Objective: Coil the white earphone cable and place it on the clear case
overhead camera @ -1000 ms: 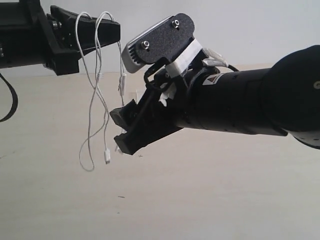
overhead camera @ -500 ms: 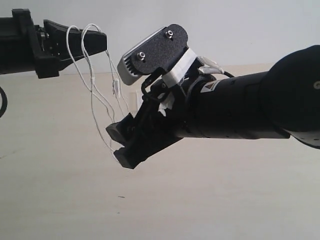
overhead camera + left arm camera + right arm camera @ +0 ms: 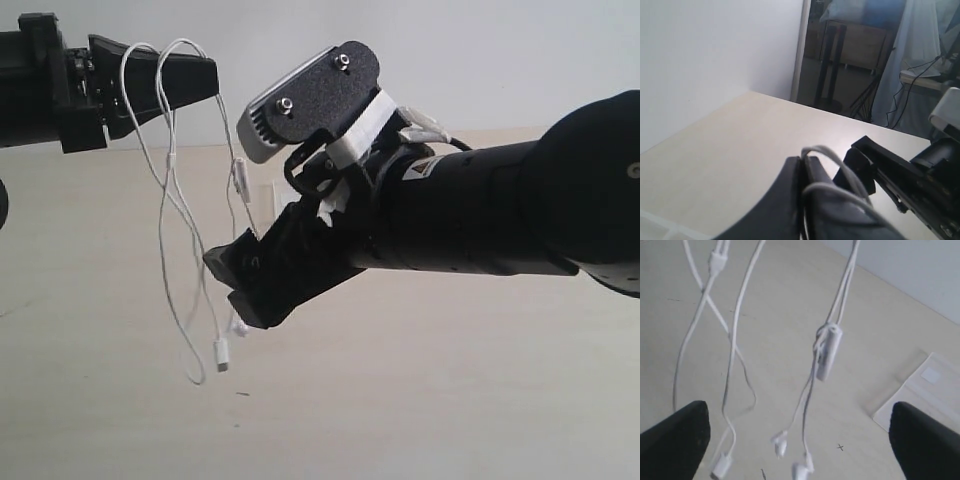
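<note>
Upper left in exterior view: left gripper [image 3: 205, 78] pinched shut on white earphone cable [image 3: 170, 190], loops dangling. In right wrist view: right gripper [image 3: 800, 432] spread wide, empty; clear case [image 3: 920, 390] flat on table [image 3: 775, 305].

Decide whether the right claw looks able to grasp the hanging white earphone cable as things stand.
Probably yes: the white earphone cable, draped over the shut left claw, dangles between the wide-open fingers of the right claw, with nothing in the way.
</note>
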Motion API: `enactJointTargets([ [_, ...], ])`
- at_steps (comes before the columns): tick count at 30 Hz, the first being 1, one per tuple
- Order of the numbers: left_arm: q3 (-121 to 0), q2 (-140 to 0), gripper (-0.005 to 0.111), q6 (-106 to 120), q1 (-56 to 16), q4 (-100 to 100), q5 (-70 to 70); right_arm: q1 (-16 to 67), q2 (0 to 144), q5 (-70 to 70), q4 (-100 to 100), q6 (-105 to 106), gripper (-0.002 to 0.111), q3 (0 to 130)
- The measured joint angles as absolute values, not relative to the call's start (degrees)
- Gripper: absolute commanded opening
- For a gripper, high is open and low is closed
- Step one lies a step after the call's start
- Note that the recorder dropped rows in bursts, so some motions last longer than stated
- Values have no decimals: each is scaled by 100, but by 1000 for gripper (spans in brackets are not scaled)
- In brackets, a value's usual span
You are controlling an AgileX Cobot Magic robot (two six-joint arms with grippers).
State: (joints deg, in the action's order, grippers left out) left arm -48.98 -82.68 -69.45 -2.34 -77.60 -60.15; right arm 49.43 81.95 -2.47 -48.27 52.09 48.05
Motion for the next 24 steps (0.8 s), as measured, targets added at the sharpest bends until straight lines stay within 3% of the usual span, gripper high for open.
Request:
enactJointTargets([
  [12,-4910,-8268,0,-6803,-695,-7695,-5631,4943,8195,-230,-4884,5209,92,4805],
  [24,-4910,-8272,0,-6416,-696,-6817,-5234,4943,8195,-305,-5187,5209,92,4805],
])
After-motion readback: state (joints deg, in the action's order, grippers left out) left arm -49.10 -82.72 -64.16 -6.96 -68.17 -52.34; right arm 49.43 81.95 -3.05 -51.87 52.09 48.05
